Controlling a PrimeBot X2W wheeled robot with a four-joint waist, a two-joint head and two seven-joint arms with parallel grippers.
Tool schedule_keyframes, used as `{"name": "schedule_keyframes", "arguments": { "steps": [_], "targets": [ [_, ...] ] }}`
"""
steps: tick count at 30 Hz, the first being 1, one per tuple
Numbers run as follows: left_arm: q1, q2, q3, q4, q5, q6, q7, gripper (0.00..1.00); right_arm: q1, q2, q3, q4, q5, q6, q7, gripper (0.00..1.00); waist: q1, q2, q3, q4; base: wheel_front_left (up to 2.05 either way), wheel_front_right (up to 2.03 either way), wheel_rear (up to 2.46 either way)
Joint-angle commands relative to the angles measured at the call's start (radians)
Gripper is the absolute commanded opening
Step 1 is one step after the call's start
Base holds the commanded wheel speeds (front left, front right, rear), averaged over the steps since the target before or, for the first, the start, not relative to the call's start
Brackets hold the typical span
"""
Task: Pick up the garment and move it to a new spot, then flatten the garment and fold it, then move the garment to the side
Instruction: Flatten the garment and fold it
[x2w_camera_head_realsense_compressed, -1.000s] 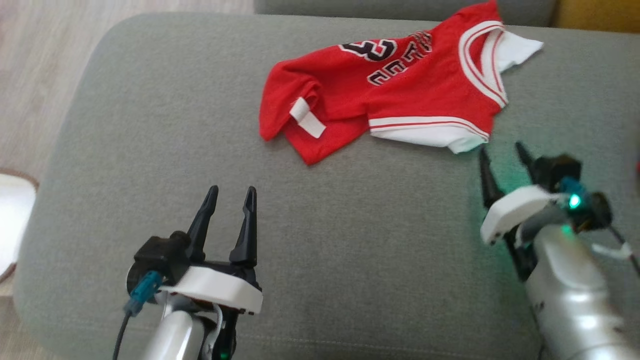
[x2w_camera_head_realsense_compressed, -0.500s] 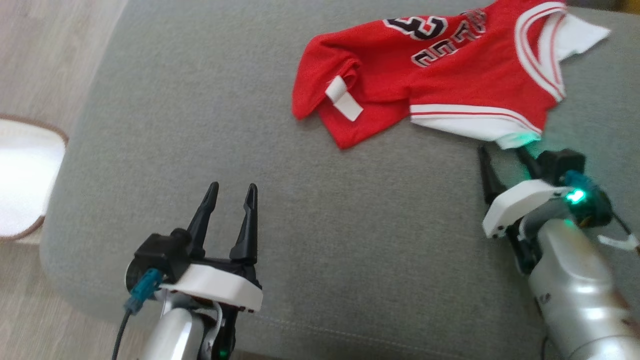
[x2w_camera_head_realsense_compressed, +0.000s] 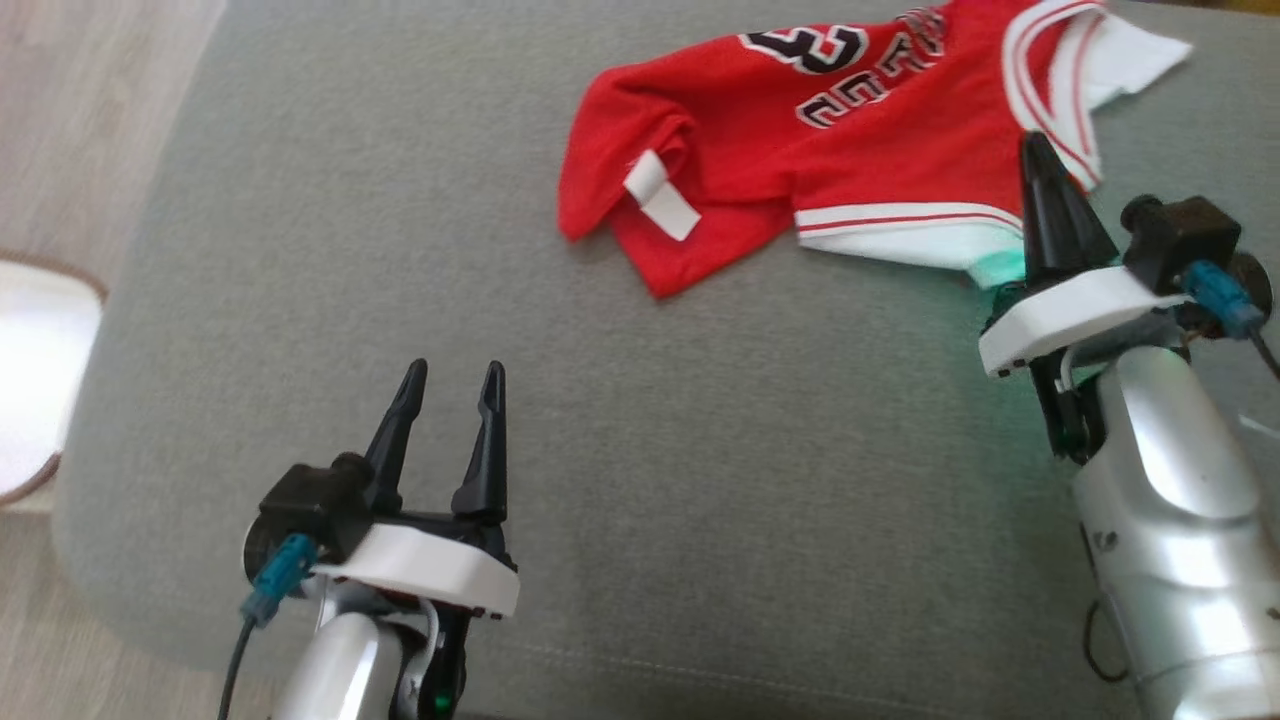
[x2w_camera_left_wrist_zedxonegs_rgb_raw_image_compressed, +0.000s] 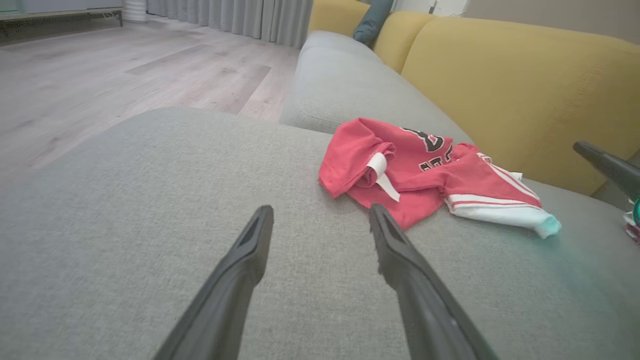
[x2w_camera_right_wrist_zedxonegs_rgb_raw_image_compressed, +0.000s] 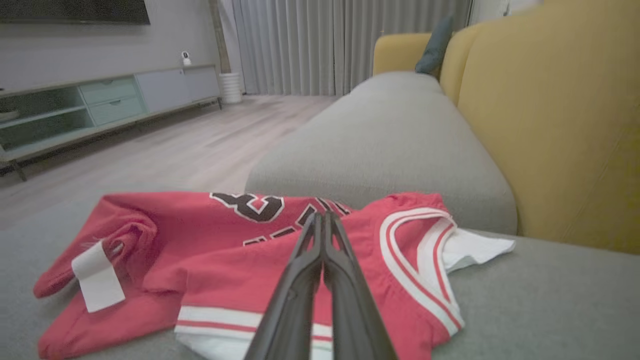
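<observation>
A: Step in hand?

B: By judgement the first one, the pick-up. Garment (x2w_camera_head_realsense_compressed: 800, 150), a red jersey with white trim, lying crumpled on grey sofa cushion (x2w_camera_head_realsense_compressed: 650, 480) toward 1 o'clock in head view. Not lifted, not flattened, not folded.

A: Jaws?

B: Left gripper (x2w_camera_head_realsense_compressed: 453, 368) at 7 o'clock: fingers spread, empty, well apart from the cloth. Right gripper (x2w_camera_head_realsense_compressed: 1032, 150) at 3 o'clock: fingers pressed together, tips over the white-striped edge at the jersey's 4 o'clock corner. In right wrist view, no fabric seen bunched between them. Whether any cloth is caught, cannot tell.

A: Next move?

B: Likely reopening the right gripper. If closed on nothing: go lower onto the trim, pinch again. Then lift and carry to bare cushion near 6 o'clock. Left side probably needed afterwards for spreading. Thin knit, so likely to slip or drag.

A: Containers?

B: Pale shape with brown rim (x2w_camera_head_realsense_compressed: 35, 400) at 9 o'clock on the floor. Rug or tub, cannot tell; contents unreadable.
</observation>
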Motion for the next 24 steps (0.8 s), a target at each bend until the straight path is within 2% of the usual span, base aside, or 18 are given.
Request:
{"name": "schedule_keyframes", "arguments": {
  "steps": [1, 8, 12, 13, 15, 16, 24],
  "targets": [
    [-0.031, 0.003, 0.038, -0.033, 0.001, 0.002, -0.012, 1.0, 0.037, 0.007, 0.032, -0.077, 0.009, 0.007, -0.012, 0.0, 0.0, 0.0, -0.017, -0.029, 0.0, 0.0, 0.0],
    [-0.024, 0.003, 0.039, -0.032, -0.002, 0.002, -0.012, 1.0, 0.17, -0.023, 0.066, -0.275, 0.036, 0.007, 0.038, 0.0, 0.0, 0.0, -0.038, -0.09, 0.0, 0.0, 0.0],
    [-0.029, 0.003, 0.036, -0.036, -0.003, 0.001, -0.012, 1.0, 0.244, -0.025, 0.049, -0.327, 0.042, 0.007, 0.089, 0.0, 0.0, 0.0, -0.03, -0.095, 0.0, 0.0, 0.0],
    [-0.031, 0.003, 0.035, -0.036, -0.003, 0.0, -0.012, 1.0, 0.258, -0.021, 0.044, -0.327, 0.043, 0.007, 0.1, 0.14, 0.0, 0.0, -0.027, -0.093, 0.0, 0.0, 0.0],
    [-0.036, 0.003, 0.032, -0.035, -0.002, -0.002, -0.012, 1.0, 0.274, -0.01, 0.035, -0.314, 0.043, 0.007, 0.118, 0.94, 0.0, 0.0, -0.018, -0.083, 0.0, 0.0, 0.0],
    [-0.039, 0.003, 0.031, -0.034, -0.001, -0.003, -0.012, 1.0, 0.277, -0.005, 0.034, -0.303, 0.041, 0.007, 0.125, 1.0, 0.0, 0.0, -0.012, -0.077, 0.0, 0.0, 0.0],
    [-0.054, 0.003, 0.031, -0.033, 0.003, -0.003, -0.012, 1.0, 0.229, 0.027, 0.018, -0.173, 0.048, 0.007, 0.116, 1.0, 0.0, 0.0, 0.025, -0.017, 0.0, 0.0, 0.0]
  ]
}}
